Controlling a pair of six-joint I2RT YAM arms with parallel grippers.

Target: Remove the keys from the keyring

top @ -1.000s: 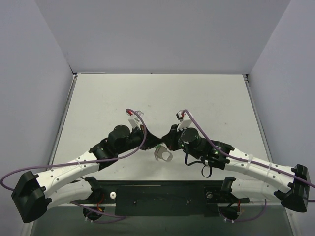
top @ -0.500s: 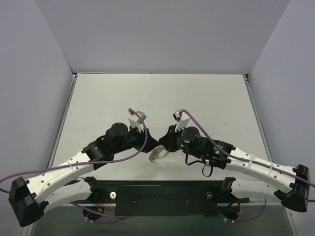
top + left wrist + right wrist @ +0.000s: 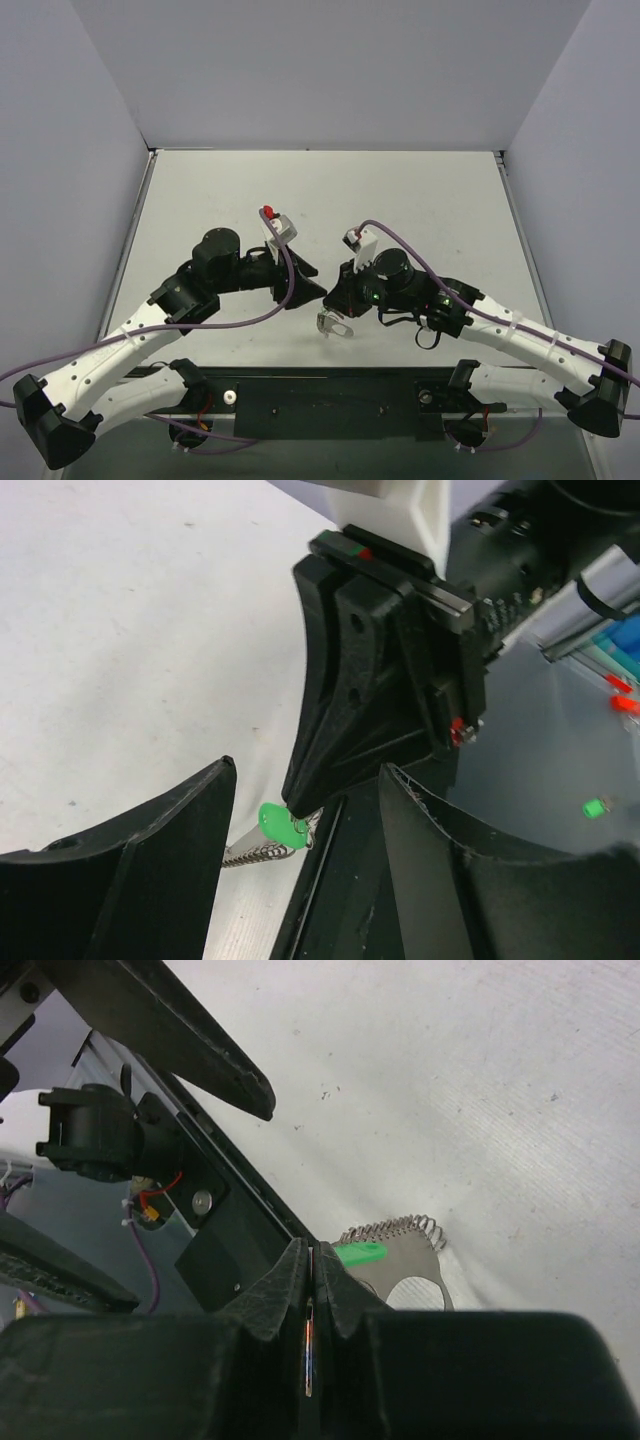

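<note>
My right gripper (image 3: 335,303) (image 3: 312,1252) is shut, and a thin metal edge shows between its pads. From its tip hangs the keyring (image 3: 306,827), of which only thin wire loops show. With it are a green tag (image 3: 278,826) (image 3: 360,1253), a silvery coiled chain (image 3: 255,855) (image 3: 392,1229) and a flat silver piece with a round hole (image 3: 425,1260) (image 3: 333,323), possibly one of the keys. This bunch hangs well clear of the table. My left gripper (image 3: 308,290) (image 3: 305,770) stands open, its fingers on either side of the right fingertips and touching nothing.
The white table (image 3: 400,200) has grey walls on three sides. A black base plate (image 3: 330,395) runs along the near edge, just below the two grippers. Purple cables loop off both arms.
My left gripper has opened wide and let go of the bunch, and its arm has moved up. The right gripper stays shut, and the bunch has shifted slightly.
</note>
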